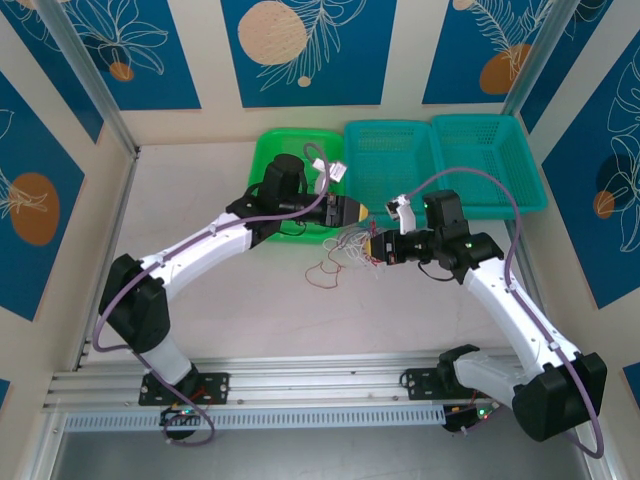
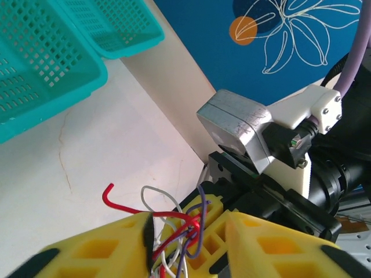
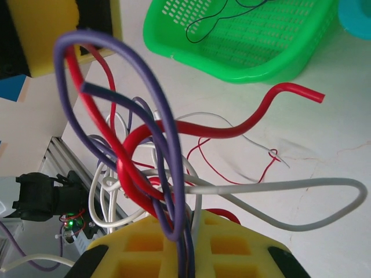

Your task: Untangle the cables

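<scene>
- The right gripper [image 3: 186,234] has its fingers pressed together on the cables [image 3: 153,174], with red, purple and whitish strands looping out from the tips.
- The left gripper [image 2: 188,246] has its fingers spread, with the tangle between them.
- Beyond the tips lies a white table [image 2: 87,168] with hairline cracks.
- Farther off are a green basket [image 3: 255,63], teal baskets [image 2: 58,98] and a blue flower-printed wall [image 2: 290,35].

Red, purple and white cables [image 3: 148,145] are tangled in one looping bunch; a thin dark strand [image 3: 203,19] is laid in a green basket [image 3: 249,65].
</scene>
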### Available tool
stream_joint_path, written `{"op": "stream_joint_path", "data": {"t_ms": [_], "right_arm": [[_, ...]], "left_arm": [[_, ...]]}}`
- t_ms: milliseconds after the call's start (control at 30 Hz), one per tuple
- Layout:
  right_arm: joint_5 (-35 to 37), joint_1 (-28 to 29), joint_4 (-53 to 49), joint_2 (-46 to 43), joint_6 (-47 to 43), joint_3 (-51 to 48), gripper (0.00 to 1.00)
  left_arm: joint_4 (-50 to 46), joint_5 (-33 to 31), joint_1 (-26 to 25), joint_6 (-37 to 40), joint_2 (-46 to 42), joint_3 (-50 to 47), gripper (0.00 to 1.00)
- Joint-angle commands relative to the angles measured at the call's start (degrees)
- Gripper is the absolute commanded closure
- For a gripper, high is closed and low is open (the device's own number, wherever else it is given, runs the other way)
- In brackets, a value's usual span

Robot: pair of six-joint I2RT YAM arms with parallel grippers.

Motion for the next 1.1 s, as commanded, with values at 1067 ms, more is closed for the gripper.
{"op": "stream_joint_path", "data": {"t_ms": [1067], "right_arm": [[0.0,0.6,0.5,1.2,2.0,1.9,1.0]], "left_arm": [[5.1,1.8,-2.0,-2.6,2.2,-1.4,0.64]]}}
